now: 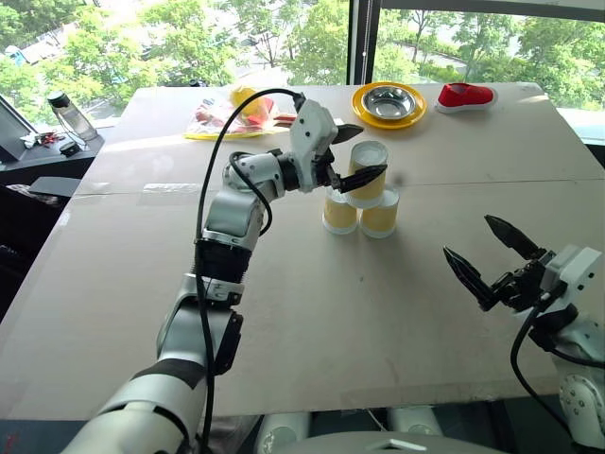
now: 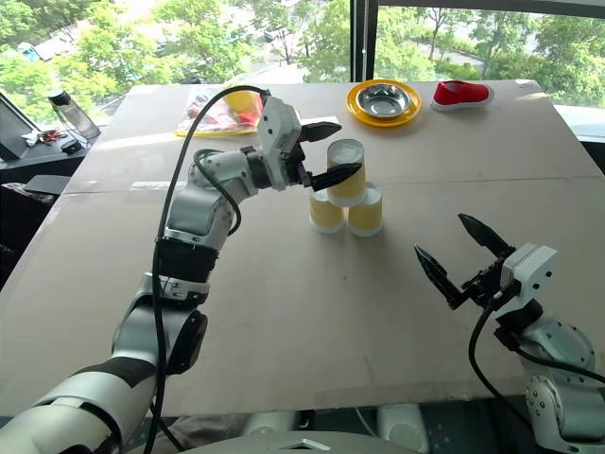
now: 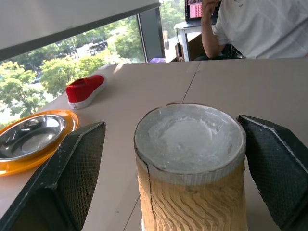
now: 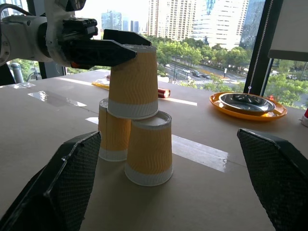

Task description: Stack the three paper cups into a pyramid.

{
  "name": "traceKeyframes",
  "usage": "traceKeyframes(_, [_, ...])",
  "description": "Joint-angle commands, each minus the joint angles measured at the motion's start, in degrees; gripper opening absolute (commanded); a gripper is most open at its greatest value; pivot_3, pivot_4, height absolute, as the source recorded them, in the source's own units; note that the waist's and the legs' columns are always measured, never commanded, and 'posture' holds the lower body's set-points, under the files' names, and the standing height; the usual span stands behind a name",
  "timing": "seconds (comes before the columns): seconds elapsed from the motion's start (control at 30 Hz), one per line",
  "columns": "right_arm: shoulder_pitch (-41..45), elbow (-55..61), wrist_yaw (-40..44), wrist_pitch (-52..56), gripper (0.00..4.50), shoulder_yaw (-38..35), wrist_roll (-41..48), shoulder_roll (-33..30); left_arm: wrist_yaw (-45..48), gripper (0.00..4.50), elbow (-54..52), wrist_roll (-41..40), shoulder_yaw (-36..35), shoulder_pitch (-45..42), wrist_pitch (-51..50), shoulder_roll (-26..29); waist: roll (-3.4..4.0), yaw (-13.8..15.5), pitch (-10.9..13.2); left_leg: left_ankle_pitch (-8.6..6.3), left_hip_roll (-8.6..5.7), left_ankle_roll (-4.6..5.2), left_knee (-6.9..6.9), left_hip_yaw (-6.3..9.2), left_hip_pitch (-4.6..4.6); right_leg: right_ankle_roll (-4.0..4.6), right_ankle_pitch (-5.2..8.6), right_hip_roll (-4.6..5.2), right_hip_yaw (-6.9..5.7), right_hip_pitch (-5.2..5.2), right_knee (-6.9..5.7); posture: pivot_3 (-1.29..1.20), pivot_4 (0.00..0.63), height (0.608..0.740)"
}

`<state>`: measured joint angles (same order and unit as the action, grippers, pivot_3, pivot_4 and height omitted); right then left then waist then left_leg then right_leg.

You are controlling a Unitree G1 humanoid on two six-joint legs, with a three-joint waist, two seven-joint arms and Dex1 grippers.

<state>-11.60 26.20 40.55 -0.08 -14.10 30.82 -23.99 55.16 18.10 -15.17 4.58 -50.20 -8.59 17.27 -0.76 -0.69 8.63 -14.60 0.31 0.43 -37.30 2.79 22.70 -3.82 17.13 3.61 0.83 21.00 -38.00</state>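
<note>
The three paper cups form a pyramid mid-table, all upside down with yellow embossed sides. Two base cups (image 1: 339, 215) (image 1: 380, 216) stand side by side, and the top cup (image 1: 367, 175) rests across them. My left gripper (image 1: 371, 150) reaches in from the left and is open, one finger (image 3: 72, 178) on each side of the top cup (image 3: 190, 159), with a gap showing on only one side. My right gripper (image 1: 468, 236) hangs open and empty over the near right of the table, pointing at the stack (image 4: 133, 82).
A yellow-rimmed plate with a steel bowl (image 1: 388, 102) and a red shoe (image 1: 465, 96) lie at the far edge. A plastic bag with food (image 1: 232, 113) sits far left, with a bottle (image 1: 71, 115) beyond the table. A person (image 3: 250, 26) sits past the table.
</note>
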Motion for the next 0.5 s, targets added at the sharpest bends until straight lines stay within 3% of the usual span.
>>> traceKeyframes(0.03, [0.95, 1.51, -0.13, 0.10, 4.50, -0.29, 0.77, -0.67, 0.25, 4.45, -4.74, -3.79, -2.85, 0.48, 2.09, -0.94, 0.00, -0.02, 0.00, 0.00, 0.00, 0.00, 0.00, 0.00, 0.00, 0.00, 0.00, 0.00, 0.00, 0.00, 0.00, 0.00, 0.150, 0.740])
traceKeyframes(0.23, [2.19, 0.20, 1.13, 0.60, 4.50, 0.10, 0.90, -1.32, -1.12, 4.45, -10.64, -9.58, -6.37, 2.01, -1.62, -1.49, 0.00, 0.00, 0.00, 0.01, 0.00, -0.01, -0.02, 0.00, 0.00, 0.00, 0.00, 0.00, 0.00, 0.00, 0.00, 0.00, 0.150, 0.740])
traceKeyframes(0.5, [0.21, -4.30, 7.60, 0.40, 4.50, 0.60, 2.89, -2.53, -0.04, 4.45, -30.64, -14.65, -9.38, 26.16, -16.22, 13.30, 0.16, -1.26, -0.01, -0.03, 0.15, 0.06, 0.16, 0.01, -0.17, 0.02, 0.01, -0.07, 0.13, 0.01, -0.05, 0.00, 0.150, 0.740])
